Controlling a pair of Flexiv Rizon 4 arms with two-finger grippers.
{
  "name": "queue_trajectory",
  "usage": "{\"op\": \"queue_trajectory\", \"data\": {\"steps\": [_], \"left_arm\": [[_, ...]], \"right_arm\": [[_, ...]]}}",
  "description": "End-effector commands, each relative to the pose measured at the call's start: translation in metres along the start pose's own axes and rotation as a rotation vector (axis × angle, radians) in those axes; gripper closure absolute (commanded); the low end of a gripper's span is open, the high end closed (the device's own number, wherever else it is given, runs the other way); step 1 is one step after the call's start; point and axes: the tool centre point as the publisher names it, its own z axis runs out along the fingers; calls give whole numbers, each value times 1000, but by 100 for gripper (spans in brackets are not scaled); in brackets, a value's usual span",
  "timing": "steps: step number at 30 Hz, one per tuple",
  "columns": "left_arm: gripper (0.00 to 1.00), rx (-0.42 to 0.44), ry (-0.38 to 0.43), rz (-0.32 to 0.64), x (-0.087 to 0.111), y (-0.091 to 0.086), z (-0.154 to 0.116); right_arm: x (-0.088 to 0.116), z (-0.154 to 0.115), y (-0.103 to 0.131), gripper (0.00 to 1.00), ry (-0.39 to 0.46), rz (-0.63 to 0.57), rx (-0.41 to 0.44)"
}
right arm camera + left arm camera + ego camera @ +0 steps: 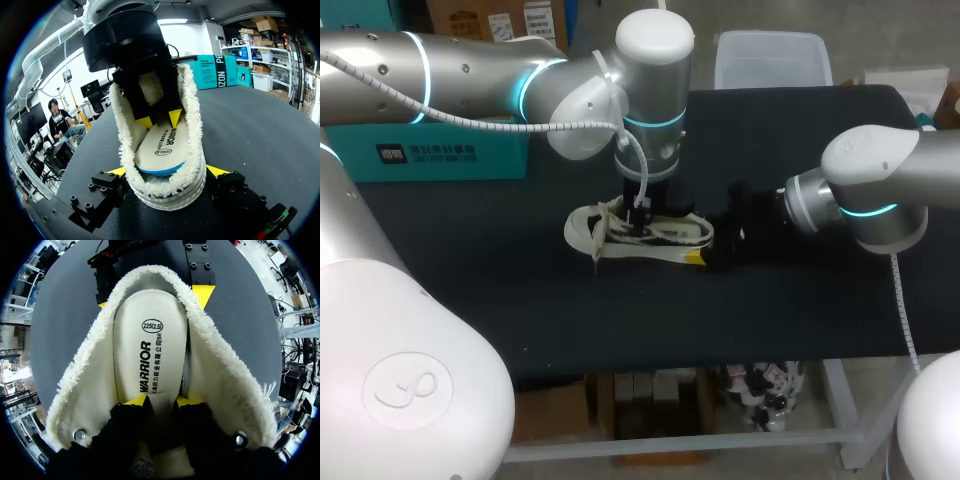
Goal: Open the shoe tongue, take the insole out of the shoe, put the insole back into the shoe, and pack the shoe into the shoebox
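Left claw (162, 401) reaches inside the shoe (225, 375), tips narrow, not yet pinching the insole (150, 340) at its forepart. Insole lies along the footbed, heel edge slightly raised (coming out or going back in, can't tell). Right claw (169, 171) clamps the heel from both sides. Shoe is cream, fleece-lined, tongue open, mid-desk (520, 300). Boxing not begun.
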Motion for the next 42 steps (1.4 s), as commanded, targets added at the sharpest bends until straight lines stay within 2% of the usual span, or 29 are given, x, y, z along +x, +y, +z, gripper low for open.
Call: {"op": "queue_trajectory", "data": {"steps": [1,13,15,16,17,25,34,42], "left_arm": [[65,-8,-16,-6,-18,-2,75],[70,-2,-65,1,-37,-5,74],[78,1,-71,1,-39,-5,73],[91,3,-73,-1,-41,-6,73],[100,6,-76,-1,-42,-6,72],[100,33,-92,-2,-47,-4,55],[100,122,-75,6,-37,-3,22],[100,219,-56,32,-27,-9,-13]], "right_arm": [[-1,3,-9,100,9,-1,-2],[-1,3,-9,100,9,-1,-2],[-1,3,-9,100,9,-1,-2],[-1,3,-9,100,9,-1,-2],[-1,3,-9,100,9,-1,-2],[-1,3,-9,100,9,-1,-2],[-1,3,-9,100,9,-1,-2],[-1,3,-9,100,9,-1,-2]]}}
